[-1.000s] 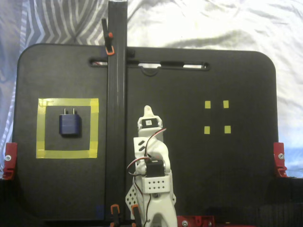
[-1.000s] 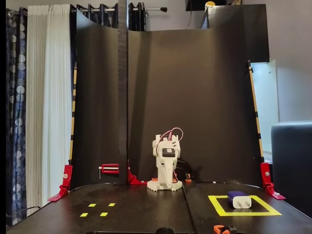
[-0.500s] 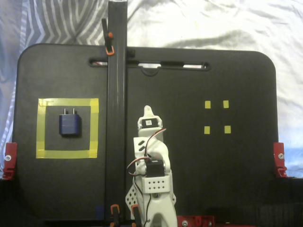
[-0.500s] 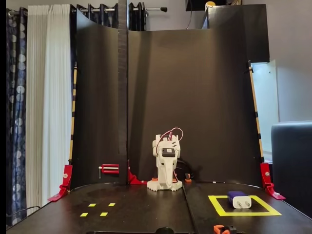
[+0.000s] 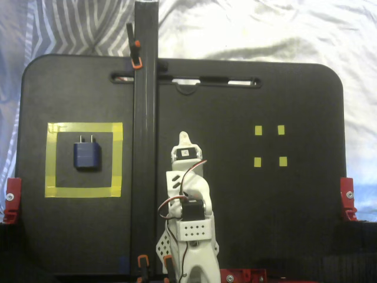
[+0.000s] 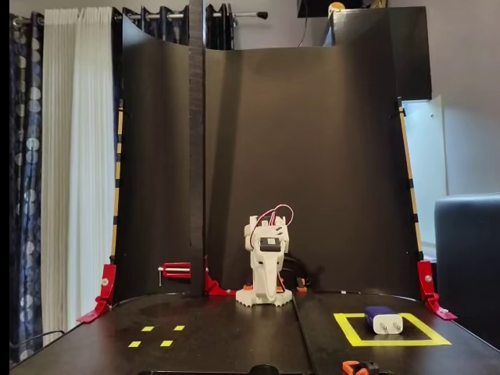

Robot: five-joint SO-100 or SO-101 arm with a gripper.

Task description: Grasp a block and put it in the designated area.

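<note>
A dark blue block [image 5: 86,155] with two small metal prongs lies inside the yellow tape square [image 5: 52,159] on the left of the black board. In a fixed view taken from the front, the block [image 6: 383,319] lies in the square [image 6: 349,328] at the right. The white arm is folded at the middle of the near edge. My gripper [image 5: 185,139] points toward the board's centre, well away from the block. Its jaws look closed, with nothing between them. From the front the gripper [image 6: 266,287] hangs low over the arm's base.
Four small yellow tape marks [image 5: 268,145] sit on the opposite side of the board; they also show from the front [image 6: 156,336]. A black vertical post [image 5: 144,147] crosses the board between arm and square. Red clamps [image 5: 12,199] hold the board's edges. A black backdrop [image 6: 312,156] stands behind.
</note>
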